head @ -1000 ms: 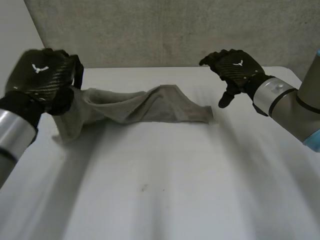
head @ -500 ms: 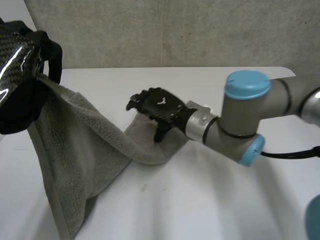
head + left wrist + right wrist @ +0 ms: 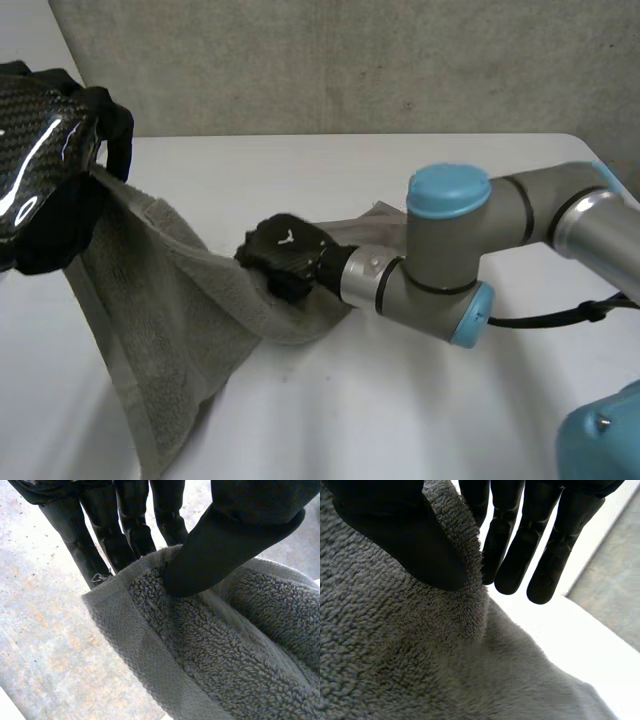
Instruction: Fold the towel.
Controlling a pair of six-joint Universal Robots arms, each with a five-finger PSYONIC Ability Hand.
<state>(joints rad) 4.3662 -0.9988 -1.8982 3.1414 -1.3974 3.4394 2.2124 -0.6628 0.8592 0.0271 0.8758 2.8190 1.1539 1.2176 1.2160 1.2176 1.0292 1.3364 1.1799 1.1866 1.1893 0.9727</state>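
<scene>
Grey, one towel pinched by left hand and right hand.

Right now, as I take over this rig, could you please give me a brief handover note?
Left hand: raised off the table, thumb and fingers pinching a hemmed edge of the towel, which hangs from it.
Right hand: low by the table, pinching a ridge of the towel around its middle.
Done: both hands grip the towel, one end lifted; no fold laid yet.
Left: carry the lifted end over, lay it flat, release.
</scene>
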